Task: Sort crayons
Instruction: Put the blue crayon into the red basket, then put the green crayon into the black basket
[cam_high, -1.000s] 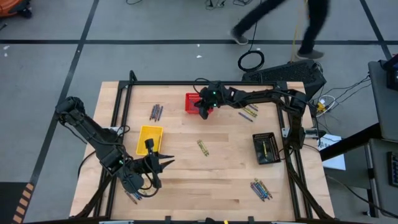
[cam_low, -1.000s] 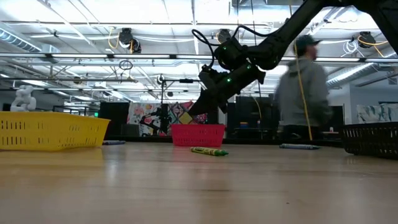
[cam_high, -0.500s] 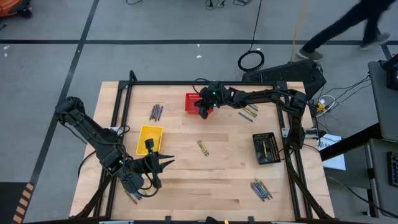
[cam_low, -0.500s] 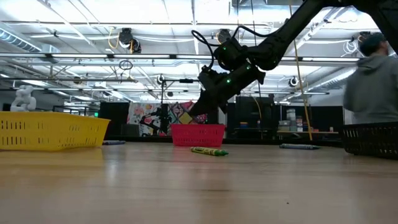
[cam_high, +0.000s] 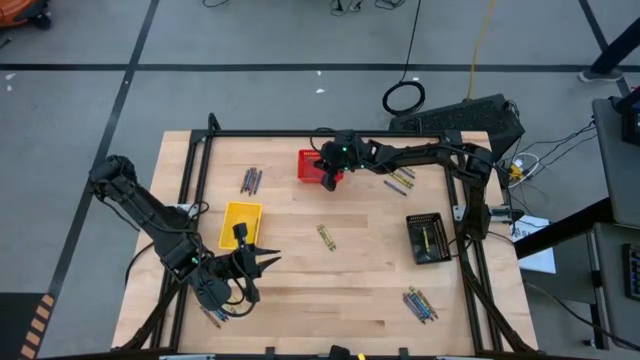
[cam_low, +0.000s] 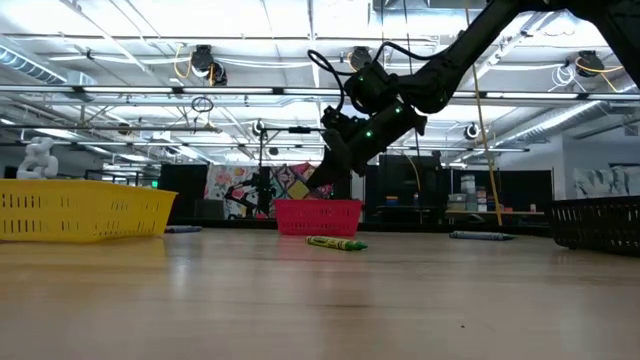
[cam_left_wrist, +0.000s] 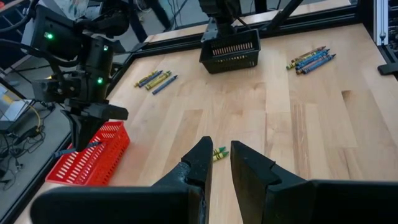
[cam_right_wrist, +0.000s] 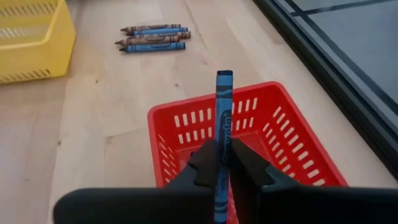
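My right gripper (cam_right_wrist: 224, 160) hangs over the red basket (cam_high: 311, 165) at the table's far side, shut on a blue crayon (cam_right_wrist: 224, 118). My left gripper (cam_left_wrist: 217, 154) hovers open and empty near the table's near left, beside the yellow basket (cam_high: 240, 225). Loose crayons lie on the table. One pile (cam_high: 250, 180) is at the far left and one pile (cam_high: 400, 182) at the far right. A yellow-green pair (cam_high: 325, 237) lies in the middle, and another pile (cam_high: 420, 303) is at the near right. My right gripper pinches the blue crayon between its two fingers, about its middle (cam_right_wrist: 224, 142). The crayon lies across the fingers. Its two ends stick out to either side of the fingers, over the red basket. The fingers slant downward from the table's right side, and the crayon is clear of the basket.
A black basket (cam_high: 428, 237) with a crayon in it stands at the right. A black frame rail (cam_high: 320, 134) runs along the table's far edge. Bare wood lies between the baskets in the middle of the table.
My right gripper has rolled a little about its own line above the red basket, with the blue crayon still between its fingers. A person beyond the far edge has walked off toward the right.
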